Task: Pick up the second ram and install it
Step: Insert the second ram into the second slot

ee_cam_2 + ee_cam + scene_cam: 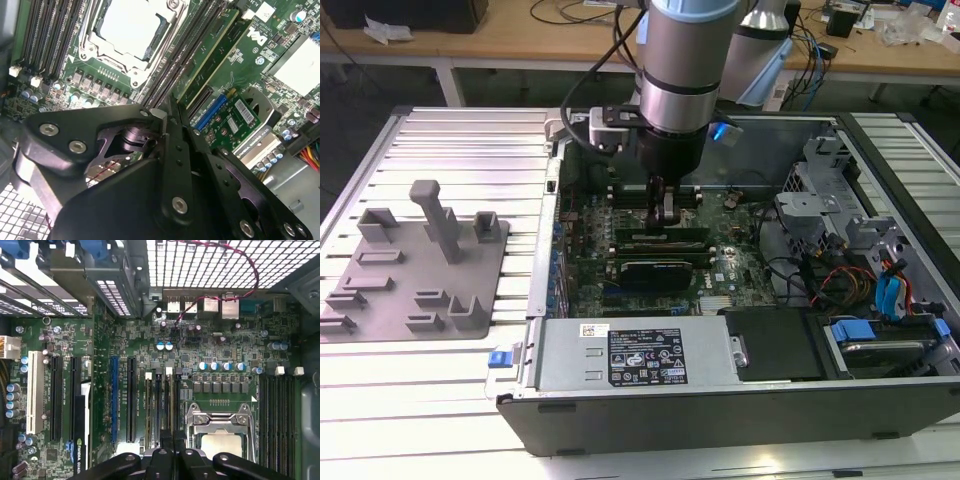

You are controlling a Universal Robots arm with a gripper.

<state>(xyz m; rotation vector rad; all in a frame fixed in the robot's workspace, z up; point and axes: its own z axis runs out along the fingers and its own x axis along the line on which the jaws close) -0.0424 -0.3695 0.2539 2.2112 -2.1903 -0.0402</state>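
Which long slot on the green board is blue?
The blue slot, flanked on both sides by black slots. Every other long slot is black, except the white slot at the row's end.

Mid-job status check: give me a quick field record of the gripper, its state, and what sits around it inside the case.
gripper: shut, fingers together, down inside the open computer case
position: over the memory slots, beside the processor socket
memory stick: a green one stands in a slot next to the gripper's tip; contact cannot be told
black card: in its slot, apart from the gripper
holder tray: grey, on the table outside the case, at the exterior view's left
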